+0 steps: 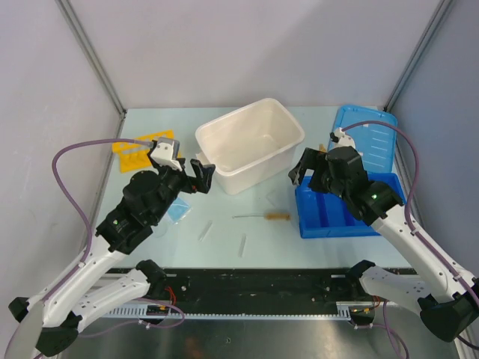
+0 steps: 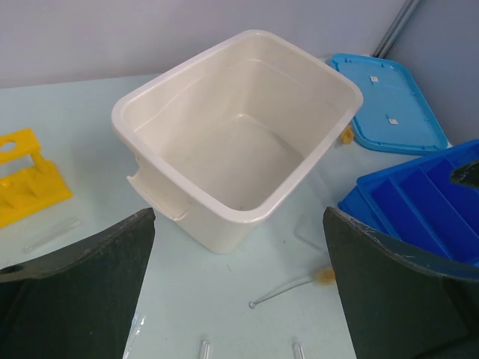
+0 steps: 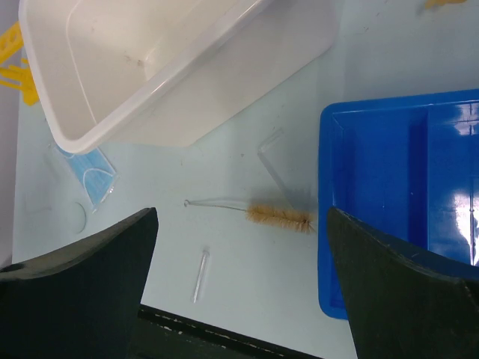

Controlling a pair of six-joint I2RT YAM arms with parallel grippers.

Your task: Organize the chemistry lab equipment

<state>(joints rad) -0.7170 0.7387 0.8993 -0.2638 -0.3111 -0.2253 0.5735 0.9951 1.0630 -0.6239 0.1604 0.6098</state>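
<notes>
A thin wire brush (image 1: 266,216) with tan bristles lies on the table in front of the white tub; it also shows in the right wrist view (image 3: 277,217) and the left wrist view (image 2: 288,288). Two short clear tubes (image 1: 205,229) (image 1: 242,245) lie nearer the front. A pale blue square piece (image 1: 178,210) lies at the left, under the left arm. A yellow tube rack (image 1: 138,149) stands at the far left. A tiny amber piece (image 2: 346,135) lies by the tub's far corner. My left gripper (image 1: 200,177) is open and empty above the table left of the tub. My right gripper (image 1: 303,170) is open and empty above the tray's left edge.
A big white tub (image 1: 224,127) stands at the centre back, empty inside. A blue divided tray (image 1: 344,217) is at the right, a blue lid (image 1: 370,134) behind it. A clear bent tube (image 3: 277,161) lies beside the tray. Another clear tube (image 2: 51,234) lies near the rack.
</notes>
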